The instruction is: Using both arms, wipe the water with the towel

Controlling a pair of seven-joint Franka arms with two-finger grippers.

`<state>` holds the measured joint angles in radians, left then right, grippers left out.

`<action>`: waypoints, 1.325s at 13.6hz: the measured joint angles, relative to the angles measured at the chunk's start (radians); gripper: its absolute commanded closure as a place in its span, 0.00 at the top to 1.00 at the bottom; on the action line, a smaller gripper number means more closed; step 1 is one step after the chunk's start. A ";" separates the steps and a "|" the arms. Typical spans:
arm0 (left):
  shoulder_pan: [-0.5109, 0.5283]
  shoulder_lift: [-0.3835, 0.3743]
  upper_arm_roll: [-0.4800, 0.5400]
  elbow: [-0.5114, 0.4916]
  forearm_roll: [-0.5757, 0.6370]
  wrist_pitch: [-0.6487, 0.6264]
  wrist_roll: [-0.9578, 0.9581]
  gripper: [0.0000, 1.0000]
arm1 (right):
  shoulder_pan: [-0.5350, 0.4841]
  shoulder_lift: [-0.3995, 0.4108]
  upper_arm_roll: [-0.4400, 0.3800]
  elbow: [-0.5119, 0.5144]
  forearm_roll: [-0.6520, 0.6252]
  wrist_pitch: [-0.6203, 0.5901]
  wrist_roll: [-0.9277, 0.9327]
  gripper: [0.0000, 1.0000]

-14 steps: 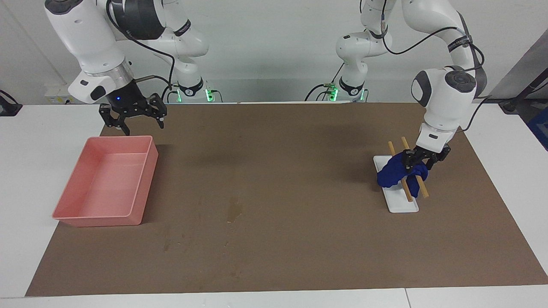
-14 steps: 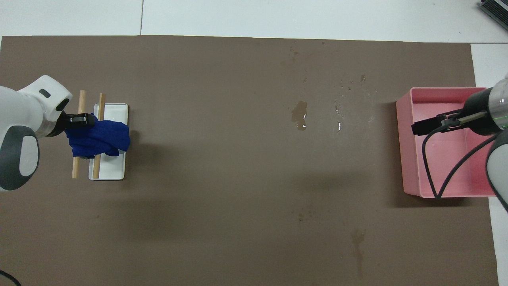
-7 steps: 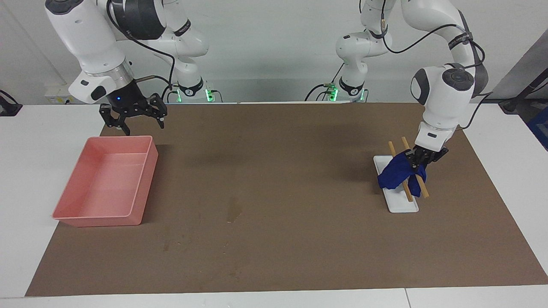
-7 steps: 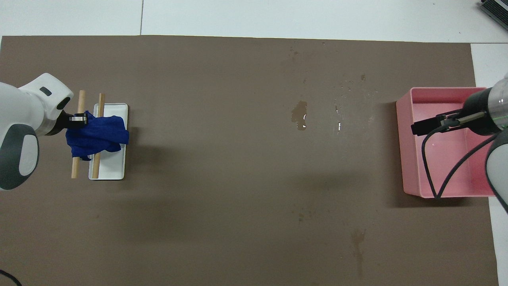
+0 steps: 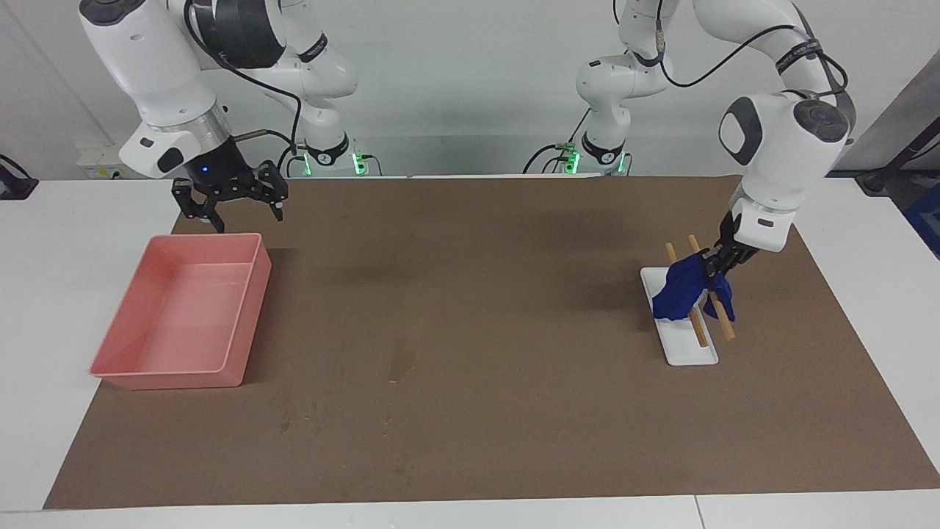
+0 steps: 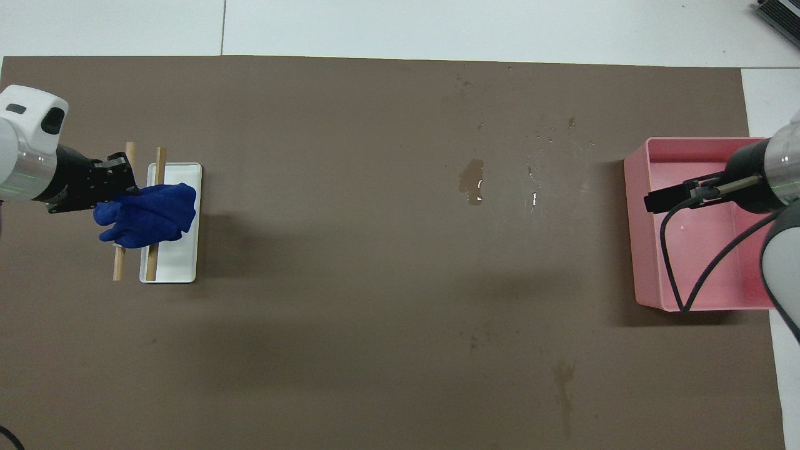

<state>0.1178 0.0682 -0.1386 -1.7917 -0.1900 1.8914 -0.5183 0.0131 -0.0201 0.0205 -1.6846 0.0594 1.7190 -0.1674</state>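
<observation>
The blue towel (image 5: 679,294) hangs from my left gripper (image 5: 714,270), which is shut on its upper edge. It is lifted over the white tray (image 5: 690,351) and two wooden sticks (image 5: 723,323) at the left arm's end of the table. The overhead view shows the towel (image 6: 150,215), the left gripper (image 6: 122,187) and the white tray (image 6: 175,265). The water (image 5: 401,361) is a tan wet blotch on the brown mat near the middle, also in the overhead view (image 6: 472,181). My right gripper (image 5: 231,202) is open and waits over the pink tray.
The pink tray (image 5: 176,375) is empty and stands at the right arm's end of the table; it also shows in the overhead view (image 6: 631,219). Small pale specks and dark stains dot the brown mat (image 5: 514,411) around the water.
My left gripper has risen and tilted, lifting the towel up off the sticks and white tray. The right arm has not moved.
</observation>
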 measured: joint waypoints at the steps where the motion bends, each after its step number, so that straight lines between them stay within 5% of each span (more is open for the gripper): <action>1: -0.003 -0.005 -0.008 0.010 -0.072 -0.012 -0.125 0.00 | 0.004 0.000 0.000 0.000 0.018 0.000 0.010 1.00; 5: -0.089 -0.010 -0.044 0.002 -0.344 0.027 -0.625 0.00 | 0.007 0.000 0.001 -0.004 0.139 0.000 0.121 1.00; 11: -0.308 -0.010 -0.048 -0.084 -0.631 0.410 -1.062 0.00 | 0.049 -0.005 0.006 -0.080 0.444 0.086 0.499 1.00; 18: -0.589 -0.011 -0.049 -0.135 -0.696 0.762 -1.276 0.00 | 0.197 -0.024 0.009 -0.194 0.717 0.335 0.892 1.00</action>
<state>-0.4716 0.0573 -0.1871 -1.9270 -0.8863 2.6536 -1.7943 0.2106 -0.0442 0.0299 -1.8790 0.7769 2.0544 0.7251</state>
